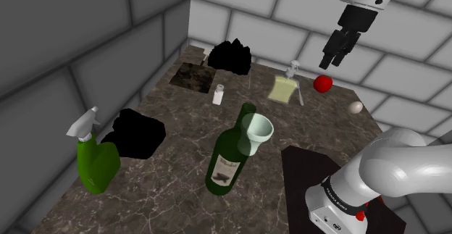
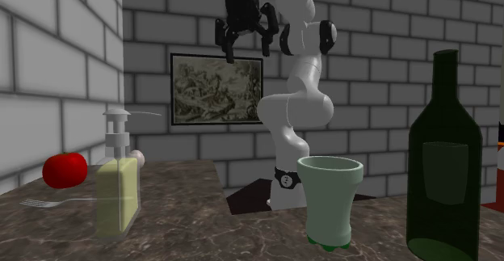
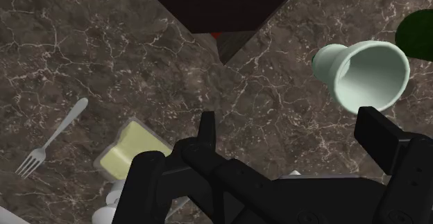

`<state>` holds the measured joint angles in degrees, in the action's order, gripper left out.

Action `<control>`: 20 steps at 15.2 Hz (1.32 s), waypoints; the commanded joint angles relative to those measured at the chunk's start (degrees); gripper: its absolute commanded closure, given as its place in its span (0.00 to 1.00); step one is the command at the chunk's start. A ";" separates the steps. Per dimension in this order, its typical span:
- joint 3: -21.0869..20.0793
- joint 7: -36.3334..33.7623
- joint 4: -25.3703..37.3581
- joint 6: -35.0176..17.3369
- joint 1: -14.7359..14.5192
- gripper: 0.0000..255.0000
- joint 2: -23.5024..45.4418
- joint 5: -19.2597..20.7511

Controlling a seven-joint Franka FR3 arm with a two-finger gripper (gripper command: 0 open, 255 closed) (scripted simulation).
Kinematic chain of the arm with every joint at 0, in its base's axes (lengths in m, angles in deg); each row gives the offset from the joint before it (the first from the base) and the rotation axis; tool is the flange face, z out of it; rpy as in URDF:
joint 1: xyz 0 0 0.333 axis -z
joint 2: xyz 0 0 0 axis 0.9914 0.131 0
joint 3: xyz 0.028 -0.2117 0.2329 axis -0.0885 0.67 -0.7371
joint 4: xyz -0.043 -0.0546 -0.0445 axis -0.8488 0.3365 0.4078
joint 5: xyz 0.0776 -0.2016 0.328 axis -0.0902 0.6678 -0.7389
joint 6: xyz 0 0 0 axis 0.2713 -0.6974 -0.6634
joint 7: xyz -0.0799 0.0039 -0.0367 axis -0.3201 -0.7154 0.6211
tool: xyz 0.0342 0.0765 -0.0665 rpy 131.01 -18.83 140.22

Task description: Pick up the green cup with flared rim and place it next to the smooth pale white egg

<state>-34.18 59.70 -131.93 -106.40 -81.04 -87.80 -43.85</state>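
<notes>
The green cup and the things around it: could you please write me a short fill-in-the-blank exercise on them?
1. The pale green cup stands ____ beside the dark green wine bottle.
2. The egg lies near a tomato whose colour is ____.
3. The jaws, raised high above these things, stand apart and hold ____.
Missing words: upright; red; nothing.

grey block walls [image 1: 87, 59], dark marbled counter [image 1: 181, 193], light dim and even.
counter lies well below the gripper [image 2: 246, 45]: brown-black stone, pale veins. walls of large grey blocks with lighter joints; two meet in a corner past the counter, well apart from the gripper. framed print [image 2: 216, 89] on the wall, just under the gripper in the second exterior view.
</notes>
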 commanded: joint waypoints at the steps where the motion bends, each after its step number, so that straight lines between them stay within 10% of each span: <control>1: 0.00 0.00 0.00 0.00 0.00 0.00 0.00 0.00; 20: -11.07 -6.80 -22.13 -34.73 -7.76 0.00 11.63 -13.37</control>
<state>-44.86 52.93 -153.87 -139.22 -88.54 -77.76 -56.71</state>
